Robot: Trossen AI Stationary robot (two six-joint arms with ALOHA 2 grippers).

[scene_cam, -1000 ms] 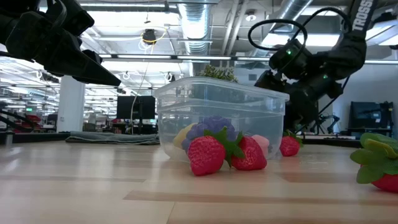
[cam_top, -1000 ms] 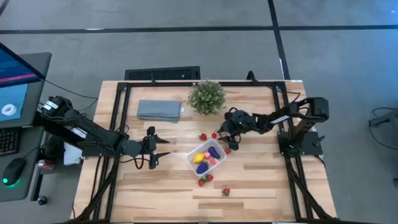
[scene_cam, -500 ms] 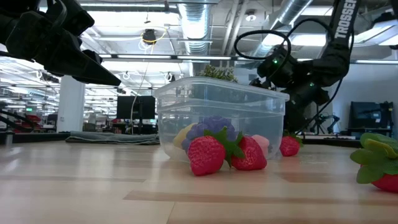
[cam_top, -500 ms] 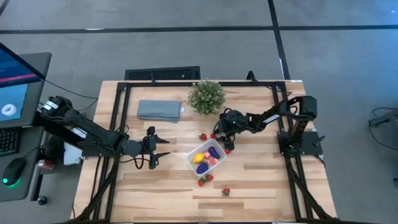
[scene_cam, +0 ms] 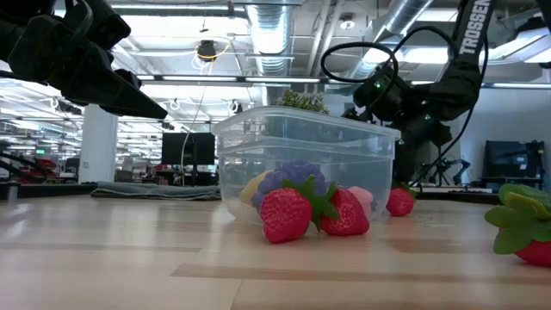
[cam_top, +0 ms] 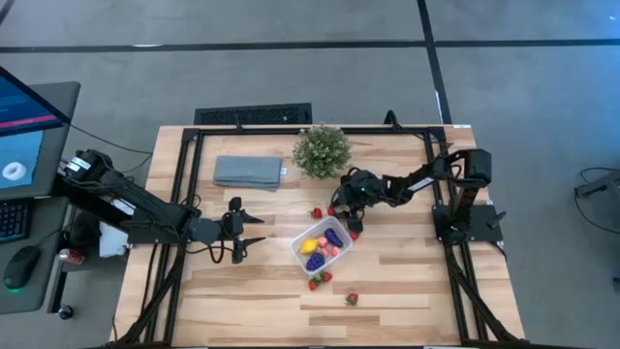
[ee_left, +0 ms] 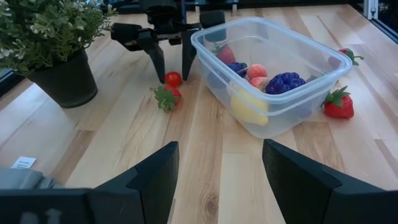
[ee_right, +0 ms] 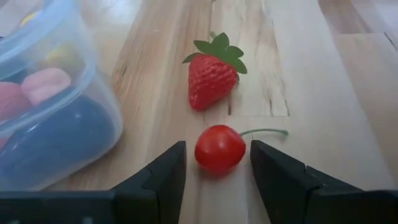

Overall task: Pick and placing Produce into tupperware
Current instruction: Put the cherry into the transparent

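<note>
Two dark robot arms

Both arms are matte black, built of jointed tubular links. The right gripper (ee_right: 214,186) and left gripper (ee_left: 217,180) end in flat, angular black fingers. White lettering marks the right arm; black cables loop beside it.

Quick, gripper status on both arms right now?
Left gripper: open, holding nothing, idle short of the tupperware.
Right gripper: open, fingers straddling the cherry on the table, not yet closed.

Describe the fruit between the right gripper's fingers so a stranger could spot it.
Start at the tupperware. On its potted plant side lie two red fruits; the right gripper straddles the cherry. It is round, smooth and thin-stemmed, unlike the leafy strawberry beside it.
</note>
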